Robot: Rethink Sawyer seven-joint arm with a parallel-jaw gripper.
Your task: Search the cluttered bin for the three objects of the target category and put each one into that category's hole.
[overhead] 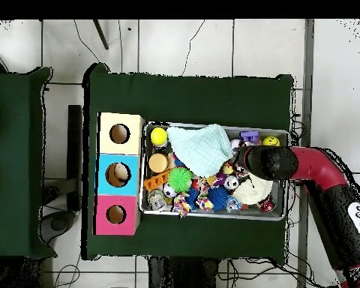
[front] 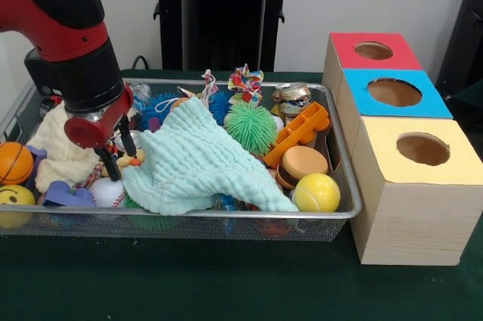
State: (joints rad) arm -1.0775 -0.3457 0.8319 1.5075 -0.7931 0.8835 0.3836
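The pincer (front: 121,162) hangs low inside the bin (front: 343,211) near its left end in the front view, its two dark fingers wide open with nothing clearly between them, their tips just beside a small yellow-orange plush (front: 130,159). A mint cloth (front: 196,162) lies just to its right, a cream cloth (front: 56,151) to its left. The hole (front: 373,50) in the red-topped box sits toward the surface's far right corner, well apart.
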